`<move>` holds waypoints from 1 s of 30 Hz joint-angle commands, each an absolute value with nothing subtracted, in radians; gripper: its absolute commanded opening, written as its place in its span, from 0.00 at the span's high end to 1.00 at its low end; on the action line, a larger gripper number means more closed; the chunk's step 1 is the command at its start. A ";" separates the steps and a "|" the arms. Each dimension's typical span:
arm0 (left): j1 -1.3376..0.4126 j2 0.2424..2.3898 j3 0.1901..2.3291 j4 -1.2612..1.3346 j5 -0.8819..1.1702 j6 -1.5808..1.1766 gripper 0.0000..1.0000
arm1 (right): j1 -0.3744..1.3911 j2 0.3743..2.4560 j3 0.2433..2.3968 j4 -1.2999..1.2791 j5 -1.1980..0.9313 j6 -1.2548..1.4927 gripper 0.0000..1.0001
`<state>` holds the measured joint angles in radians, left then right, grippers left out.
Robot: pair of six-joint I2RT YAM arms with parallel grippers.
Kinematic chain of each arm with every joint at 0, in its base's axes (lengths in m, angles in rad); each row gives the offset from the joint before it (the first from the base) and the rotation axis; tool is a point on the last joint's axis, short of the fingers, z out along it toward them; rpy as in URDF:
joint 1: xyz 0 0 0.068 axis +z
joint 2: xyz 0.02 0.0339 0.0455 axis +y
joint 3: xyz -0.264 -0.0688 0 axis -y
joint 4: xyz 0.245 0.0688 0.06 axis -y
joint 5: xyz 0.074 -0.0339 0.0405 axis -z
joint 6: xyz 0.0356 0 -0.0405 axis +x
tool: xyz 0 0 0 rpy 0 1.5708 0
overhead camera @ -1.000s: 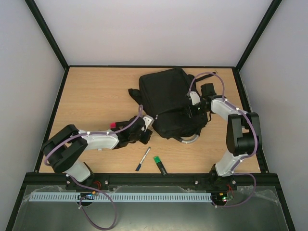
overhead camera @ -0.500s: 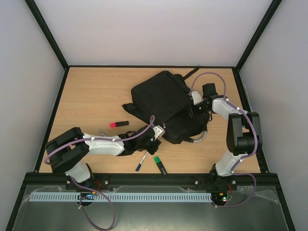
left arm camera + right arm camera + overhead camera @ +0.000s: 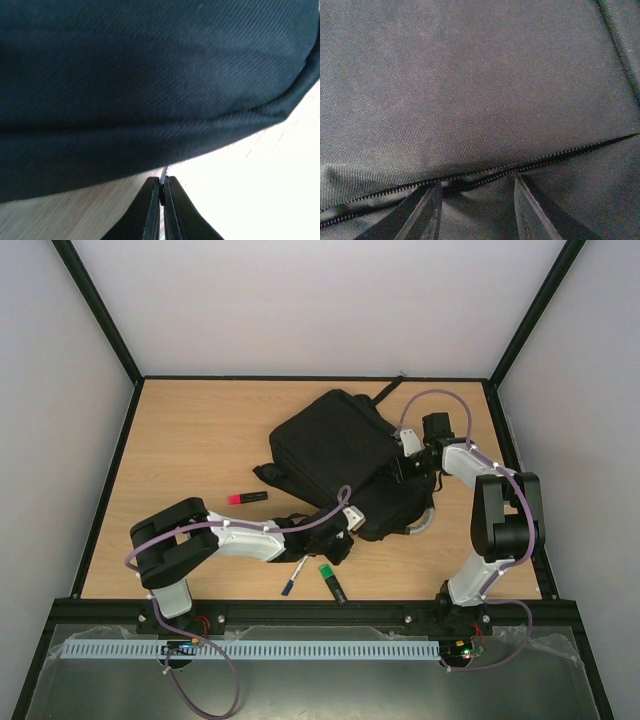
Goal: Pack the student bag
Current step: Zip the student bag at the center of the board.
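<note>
Since a second ago the student bag (image 3: 335,445) has been swung round and drawn nearer, and the left gripper (image 3: 161,181) has been carried rightward to its near edge. The bag lies directly ahead of those jaws, which are pressed together. A thin pale sliver is seen between the tips, but what it is cannot be made out. The right gripper (image 3: 475,184) is set on the fabric with its jaws partly apart and nothing clearly held. The zipper (image 3: 485,172) runs crosswise just ahead of them, nearer this arm. A narrow opening into the bag is shown.
</note>
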<state>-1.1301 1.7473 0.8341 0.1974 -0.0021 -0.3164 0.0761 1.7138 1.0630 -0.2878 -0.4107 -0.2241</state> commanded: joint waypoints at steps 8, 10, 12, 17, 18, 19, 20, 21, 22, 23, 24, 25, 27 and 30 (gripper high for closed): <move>-1.232 1.830 0.950 0.188 -0.002 -0.247 0.98 | 0.067 1.758 1.057 -0.358 -0.403 -0.215 0.61; -1.252 1.842 0.965 0.184 -0.012 -0.236 0.98 | 0.066 1.758 1.057 -0.359 -0.404 -0.215 0.61; -1.268 1.854 0.979 0.186 -0.013 -0.227 0.98 | 0.066 1.758 1.057 -0.358 -0.405 -0.214 0.61; -1.283 1.904 1.047 0.171 -0.028 -0.218 0.98 | 0.066 1.757 1.058 -0.359 -0.406 -0.214 0.61; -1.283 1.914 1.059 0.172 -0.031 -0.218 0.98 | 0.066 1.757 1.058 -0.360 -0.406 -0.214 0.61; -1.283 1.926 1.072 0.171 -0.036 -0.218 0.98 | 0.065 1.758 1.057 -0.360 -0.407 -0.214 0.61; -1.283 1.939 1.088 0.169 -0.045 -0.219 0.98 | 0.065 1.759 1.057 -0.360 -0.407 -0.214 0.61; -1.282 1.953 1.106 0.163 -0.050 -0.219 0.98 | 0.065 1.760 1.057 -0.361 -0.410 -0.213 0.61; -1.283 1.968 1.123 0.158 -0.051 -0.220 0.98 | 0.064 1.760 1.057 -0.361 -0.411 -0.214 0.61; -1.284 1.981 1.139 0.154 -0.048 -0.219 0.97 | 0.064 1.760 1.057 -0.362 -0.411 -0.214 0.61; -1.285 1.988 1.151 0.152 -0.042 -0.221 0.97 | 0.063 1.758 1.057 -0.363 -0.410 -0.215 0.61; -1.286 1.993 1.158 0.153 -0.038 -0.220 0.97 | 0.063 1.759 1.057 -0.363 -0.411 -0.214 0.61; -1.287 1.995 1.167 0.153 -0.031 -0.221 0.97 | 0.061 1.759 1.058 -0.364 -0.412 -0.216 0.61; -1.287 1.982 1.167 0.144 -0.023 -0.217 0.97 | 0.058 1.759 1.057 -0.363 -0.414 -0.215 0.61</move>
